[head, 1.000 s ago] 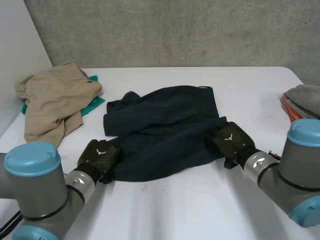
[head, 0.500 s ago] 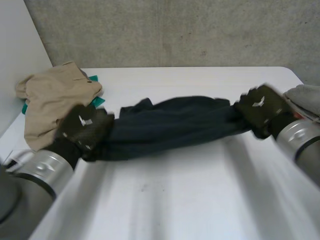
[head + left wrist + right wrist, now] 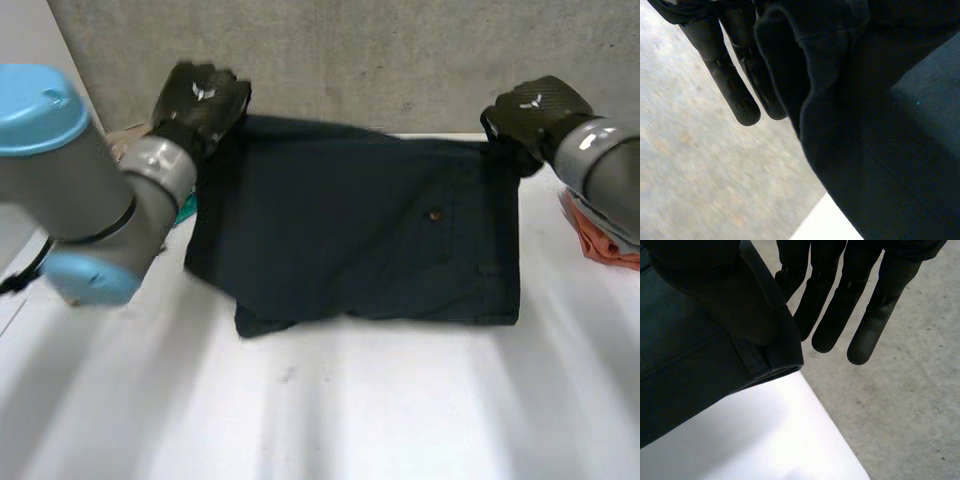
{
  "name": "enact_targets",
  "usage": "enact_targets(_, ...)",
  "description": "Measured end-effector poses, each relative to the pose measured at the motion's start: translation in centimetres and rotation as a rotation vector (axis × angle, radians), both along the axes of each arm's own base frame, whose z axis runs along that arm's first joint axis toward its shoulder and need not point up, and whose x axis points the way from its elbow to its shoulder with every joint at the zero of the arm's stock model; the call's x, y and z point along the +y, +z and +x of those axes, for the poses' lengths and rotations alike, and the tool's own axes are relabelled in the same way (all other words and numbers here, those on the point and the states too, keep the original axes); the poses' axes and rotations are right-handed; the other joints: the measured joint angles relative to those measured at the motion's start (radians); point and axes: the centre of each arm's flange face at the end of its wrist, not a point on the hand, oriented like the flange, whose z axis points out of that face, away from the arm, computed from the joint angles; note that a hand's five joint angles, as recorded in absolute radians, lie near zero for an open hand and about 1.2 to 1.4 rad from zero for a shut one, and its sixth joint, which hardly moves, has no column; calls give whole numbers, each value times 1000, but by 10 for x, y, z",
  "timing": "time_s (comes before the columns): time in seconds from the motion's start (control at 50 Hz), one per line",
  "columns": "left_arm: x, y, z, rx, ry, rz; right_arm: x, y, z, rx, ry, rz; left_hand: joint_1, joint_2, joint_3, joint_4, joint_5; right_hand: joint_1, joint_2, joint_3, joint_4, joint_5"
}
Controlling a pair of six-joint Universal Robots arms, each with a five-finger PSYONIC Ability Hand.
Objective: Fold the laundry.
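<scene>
Dark navy shorts hang spread out above the white table, button pocket facing me and the lower edge near the table top. My left hand is raised at the far left and grips one top corner. My right hand is raised at the far right and grips the other top corner. In the left wrist view the bunched cloth is pinched beside the straight fingers. In the right wrist view a hemmed corner is held next to the straight fingers.
A bit of tan clothing and a teal cloth lie behind my left arm. A grey and orange pile sits at the table's right edge. A concrete wall stands behind the table.
Both hands closed on the shorts at the table, then rose and moved apart. The crumpled shorts have been lifted and stretched out flat between them.
</scene>
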Motion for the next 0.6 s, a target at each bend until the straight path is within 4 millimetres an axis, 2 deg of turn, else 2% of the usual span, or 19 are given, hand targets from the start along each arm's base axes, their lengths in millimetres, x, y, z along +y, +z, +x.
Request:
enact_targets(0.08,-26,29,-11,82,10,-192,-22,15,14,-89,-24,-101,0,0,0,0,0,7,0,4,0,0)
enact_targets(0.1,-34,45,-14,127,17,-282,-32,30,20,-159,-30,-176,0,0,0,0,0,7,0,4,0,0)
enact_targets(0.18,-42,94,-15,267,36,-533,-46,72,29,-348,-19,-381,0,0,0,0,0,7,0,4,0,0)
enact_targets(0.24,-43,114,-14,338,42,-624,-49,95,31,-447,-6,-502,0,0,0,0,0,7,0,4,0,0)
enact_targets(0.3,-44,119,-12,374,44,-642,-49,109,31,-502,2,-574,0,0,0,0,0,7,0,4,0,0)
enact_targets(0.38,-47,102,-12,373,46,-564,-49,108,31,-517,3,-586,0,0,0,0,0,7,0,4,0,0)
enact_targets(0.48,-47,49,-14,297,44,-389,-51,76,34,-469,-4,-486,0,0,0,0,0,7,0,4,0,0)
enact_targets(0.52,-43,16,-14,242,38,-284,-51,48,36,-422,-4,-399,0,0,0,0,0,7,0,4,0,0)
enact_targets(0.54,-40,6,-14,226,35,-255,-51,41,36,-408,-3,-376,0,0,0,0,0,7,0,4,0,0)
enact_targets(0.6,-27,-40,-12,144,14,-113,-49,-5,38,-318,2,-233,0,0,0,0,0,7,0,4,0,0)
